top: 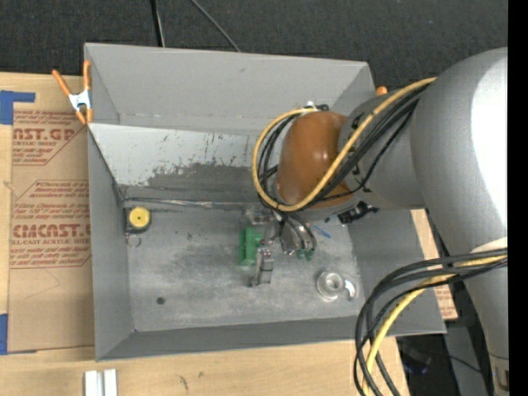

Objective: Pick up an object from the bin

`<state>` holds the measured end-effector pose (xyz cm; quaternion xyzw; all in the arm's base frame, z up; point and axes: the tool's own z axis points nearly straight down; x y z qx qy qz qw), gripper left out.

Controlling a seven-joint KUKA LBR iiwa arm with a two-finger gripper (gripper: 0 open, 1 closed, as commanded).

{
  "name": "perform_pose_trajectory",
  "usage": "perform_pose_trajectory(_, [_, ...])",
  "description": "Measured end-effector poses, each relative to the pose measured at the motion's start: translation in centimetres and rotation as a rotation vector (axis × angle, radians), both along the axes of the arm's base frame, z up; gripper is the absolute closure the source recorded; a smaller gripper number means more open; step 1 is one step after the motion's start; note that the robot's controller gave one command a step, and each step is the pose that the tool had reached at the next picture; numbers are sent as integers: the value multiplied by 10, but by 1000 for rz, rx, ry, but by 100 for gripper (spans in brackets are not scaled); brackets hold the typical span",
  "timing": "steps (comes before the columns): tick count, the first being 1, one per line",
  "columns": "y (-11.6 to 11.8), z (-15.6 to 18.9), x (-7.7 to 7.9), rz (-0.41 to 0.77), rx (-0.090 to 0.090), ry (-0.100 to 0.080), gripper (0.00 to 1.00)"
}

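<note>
**Gripper low beside a green piece at mid-bin**

The two-finger metal gripper [269, 258] sits low over the middle of the grey metal bin's [190, 139] floor. A small, long green plastic piece [247, 246] lies just beside it on the left, with its long axis running up and down the frame. Whether the gripper is spread or pinching cannot be told. A round yellow disc [138, 218] lies at the far left, and a clear round cap [331, 284] at the lower right.

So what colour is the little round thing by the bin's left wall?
Yellow. The camera view shows the round thing near the left wall.
</note>
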<state>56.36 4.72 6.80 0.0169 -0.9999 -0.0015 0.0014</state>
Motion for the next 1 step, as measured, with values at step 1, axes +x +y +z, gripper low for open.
perform_pose_trajectory(1, [-3,2,2,-4,-2,-5,100])
